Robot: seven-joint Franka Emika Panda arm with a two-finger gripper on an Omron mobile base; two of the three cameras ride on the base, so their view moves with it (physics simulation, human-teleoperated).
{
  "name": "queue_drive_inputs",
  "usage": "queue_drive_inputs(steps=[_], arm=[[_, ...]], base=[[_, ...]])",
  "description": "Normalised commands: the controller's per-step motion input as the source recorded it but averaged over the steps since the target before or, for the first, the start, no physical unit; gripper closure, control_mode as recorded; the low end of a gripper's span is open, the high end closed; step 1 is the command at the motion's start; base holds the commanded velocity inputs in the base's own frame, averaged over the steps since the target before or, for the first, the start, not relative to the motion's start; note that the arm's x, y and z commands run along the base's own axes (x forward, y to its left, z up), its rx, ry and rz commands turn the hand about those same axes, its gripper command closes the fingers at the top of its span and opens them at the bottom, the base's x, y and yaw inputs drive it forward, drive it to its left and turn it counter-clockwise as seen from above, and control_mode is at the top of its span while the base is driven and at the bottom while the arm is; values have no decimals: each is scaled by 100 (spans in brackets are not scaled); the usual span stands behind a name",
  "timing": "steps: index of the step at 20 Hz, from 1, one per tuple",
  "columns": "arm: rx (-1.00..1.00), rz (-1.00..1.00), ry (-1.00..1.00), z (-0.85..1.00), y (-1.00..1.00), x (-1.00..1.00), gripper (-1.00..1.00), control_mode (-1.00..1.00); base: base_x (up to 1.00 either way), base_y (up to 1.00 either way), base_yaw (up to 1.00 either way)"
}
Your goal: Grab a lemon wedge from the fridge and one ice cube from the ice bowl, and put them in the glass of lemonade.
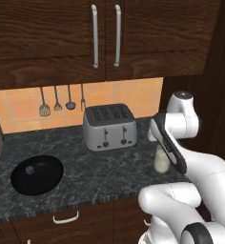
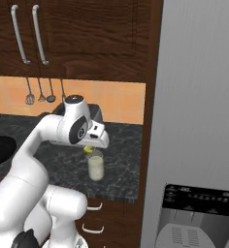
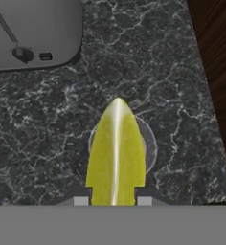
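A: Wedge (image 3: 116,153) first — where is it?

B: Pinched in the gripper (image 3: 112,201), right over the glass (image 2: 95,166). Taking the toaster (image 1: 109,127) as the mark and going left to right in the left base view: the black bowl (image 1: 37,174) lies on the counter (image 1: 95,171) well to the toaster's left and nearer the front edge, the toaster stands against the tiled wall, and the glass is to its right and forward, near the counter's end. The fridge (image 2: 199,121) rises further right of that, past a wood panel.

A: So which step is this?

B: I'd judge it the drop of the lemon. In the right base view a bit of yellow shows just above the glass rim, under the hand. The ice is not yet fetched.

A: How do the fingers stand?

B: Pressed in on the wedge from both sides, near its blunt end.

A: Which way does it point?

B: Its long axis runs across the gripper's pointing direction, so the tip points forward, past the glass's rim. In the hand view the wedge covers the left part of the glass's round rim and its tip reaches beyond it, so it looks off-centre.

A: Next move?

B: Probably just spreading the fingers, perhaps lowering slightly first so it falls inside the rim. Then over to the bowl, left of the toaster
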Motion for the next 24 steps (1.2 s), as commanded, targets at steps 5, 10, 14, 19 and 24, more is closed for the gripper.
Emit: queue_drive_inputs(steps=[5,10,14,19,24], arm=[[0,0,0,-7,0,13,100,-100],[0,0,0,-36,-2,3,100,-100],[0,0,-1,-27,-4,-1,100,-100],[0,0,0,-1,0,12,100,-100],[0,0,0,0,0,0,100,-100]], base=[[0,0,0],[0,0,0],[0,0,0],[0,0,0],[0,0,0]])
